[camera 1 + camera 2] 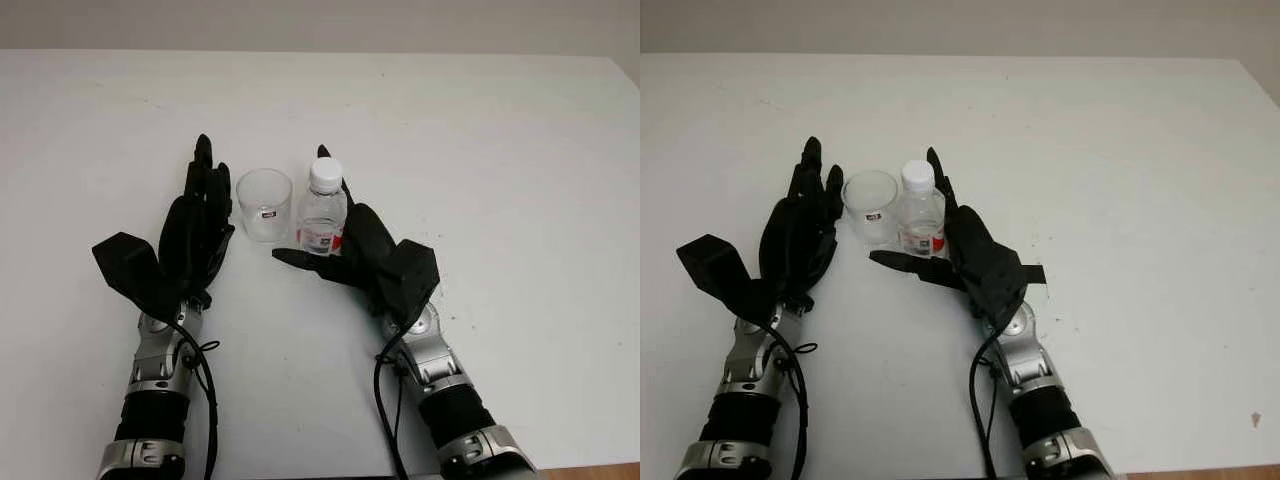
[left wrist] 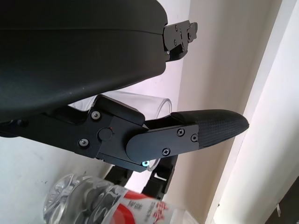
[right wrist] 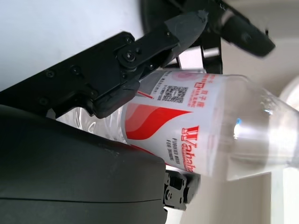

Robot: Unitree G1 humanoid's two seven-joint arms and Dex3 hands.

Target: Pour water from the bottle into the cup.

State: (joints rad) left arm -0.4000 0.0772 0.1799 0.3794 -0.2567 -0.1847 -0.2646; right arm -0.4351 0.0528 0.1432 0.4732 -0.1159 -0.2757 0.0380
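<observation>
Right hand [image 1: 335, 240] of mine reached up from the table's [image 1: 500, 150] near edge, fingers still open around the bottle [image 1: 322, 208], one behind it and one across its front at the label. It stood upright with its white cap on, mid-table, just beside the clear cup [image 1: 264, 204]. My left hand [image 1: 195, 225] was open, just beside the cup's other side.

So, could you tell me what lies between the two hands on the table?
The clear cup and the capped bottle stand between the left hand and the right hand, seen from the left eye view.
</observation>
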